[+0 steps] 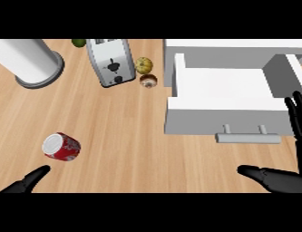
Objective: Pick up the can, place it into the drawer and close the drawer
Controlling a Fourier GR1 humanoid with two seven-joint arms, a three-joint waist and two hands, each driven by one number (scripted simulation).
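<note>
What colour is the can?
The can is red with white markings and a pale grey top, best seen in the head view.

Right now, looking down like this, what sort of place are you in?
Most likely a kitchen: a wooden counter carries a toaster, an open white drawer and a red can.

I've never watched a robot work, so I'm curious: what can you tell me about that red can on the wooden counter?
The red can, a short metal-looking cylinder with white markings and a pale round end, seems to stand upright on the light wooden counter, though the slanted view leaves that unsure. It sits at the left, well apart from the open white drawer. The black left hand is just below it, not touching.
</note>
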